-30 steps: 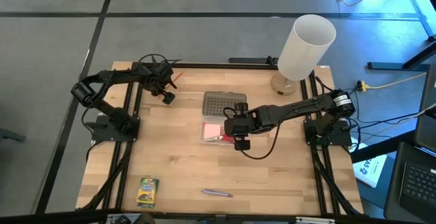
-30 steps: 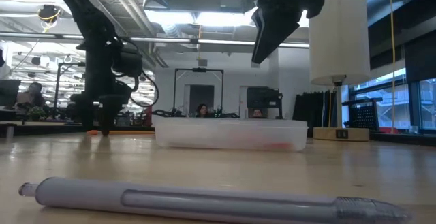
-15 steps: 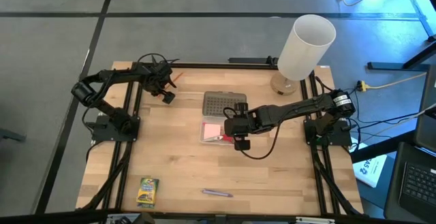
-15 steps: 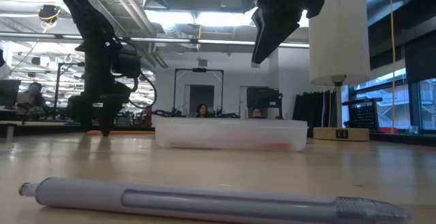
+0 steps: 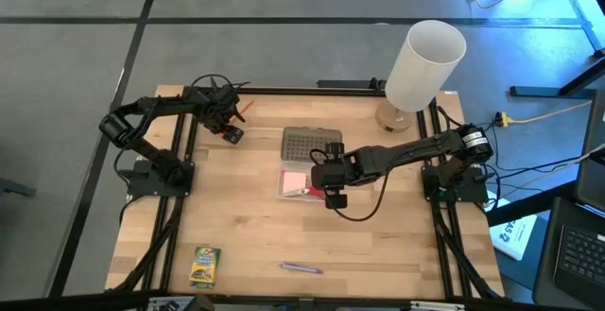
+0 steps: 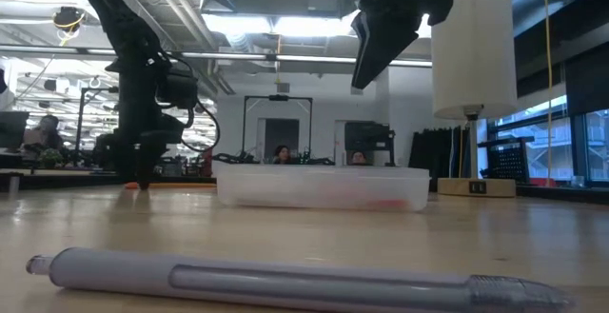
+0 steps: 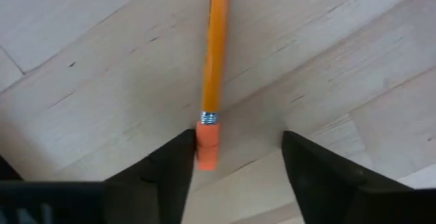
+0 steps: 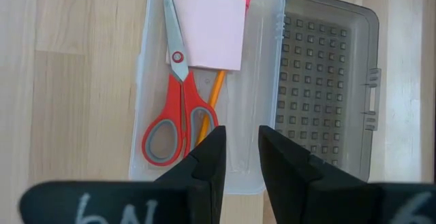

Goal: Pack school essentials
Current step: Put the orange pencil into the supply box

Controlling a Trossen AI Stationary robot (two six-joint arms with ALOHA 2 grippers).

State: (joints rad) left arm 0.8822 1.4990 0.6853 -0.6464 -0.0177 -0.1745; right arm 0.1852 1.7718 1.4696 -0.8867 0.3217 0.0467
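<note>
The pencil (image 7: 216, 47) is lying flat near the bench's (image 5: 246, 226) far left edge, its eraser end touching one finger of the left end effector (image 7: 235, 159), whose fingers are standing partly apart around it, not yet clamping. The right end effector (image 8: 238, 159), fingers narrowly apart and holding nothing, is hovering over the open case (image 8: 146, 67) mid-bench, where scissors (image 8: 174, 108), a pink sticky-note pad and another pencil are lying. The crayon box (image 5: 204, 265) and pen (image 5: 301, 268) are sitting well apart near the front edge, with open wood around them. A white cylinder (image 5: 423, 65) is standing at the far right corner.
</note>
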